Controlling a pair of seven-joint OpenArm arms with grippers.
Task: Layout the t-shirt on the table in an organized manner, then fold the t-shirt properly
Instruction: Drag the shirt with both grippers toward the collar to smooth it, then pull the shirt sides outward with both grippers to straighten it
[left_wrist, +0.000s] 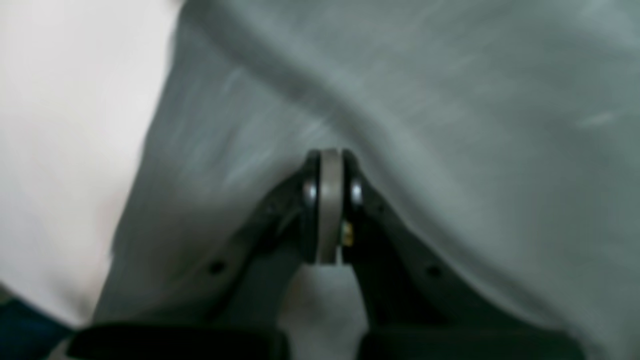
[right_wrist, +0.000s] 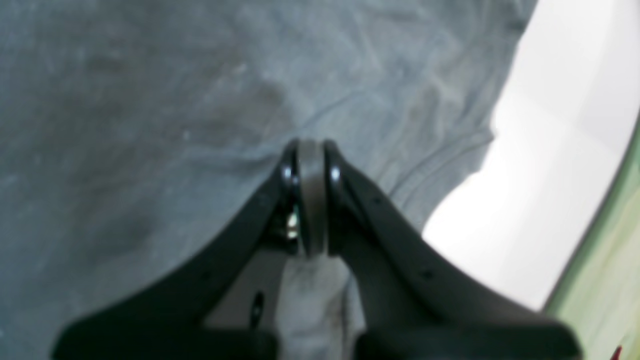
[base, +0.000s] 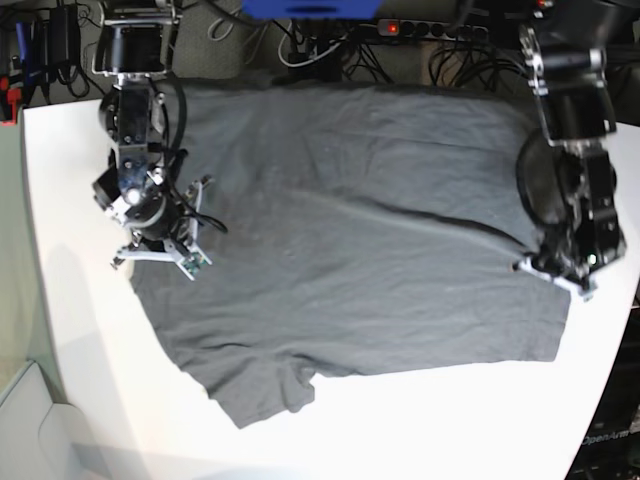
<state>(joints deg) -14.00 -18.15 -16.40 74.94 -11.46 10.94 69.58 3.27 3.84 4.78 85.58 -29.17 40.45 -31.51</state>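
Your t-shirt (base: 350, 230) lies spread over the middle of the table (base: 90, 330), reaching from the table's 12 o'clock edge down toward 6 o'clock. One sleeve (base: 265, 390) pokes out at about 7 o'clock of the cloth, and a long crease runs across the body from 9 toward 3 o'clock. The fabric is mostly flat but wrinkled.

Look at your right gripper (base: 160, 255), standing at the shirt's 9 o'clock edge. Its wrist view shows the right gripper (right_wrist: 310, 150) with jaws pressed together and a strip of grey cloth pinched between them, the shirt's hem curving away at 3 o'clock with bare white tabletop past it.

Your left gripper (base: 555, 275) sits at the shirt's 3 o'clock edge, near the lower corner. In its own view the left gripper (left_wrist: 330, 155) is likewise clamped tight, a thin band of cloth caught between the pads, and a fold of fabric rises from the tips toward 11 o'clock. The picture is blurred there.

At the table's 12 o'clock side you can see cables and a power strip (base: 430, 27).
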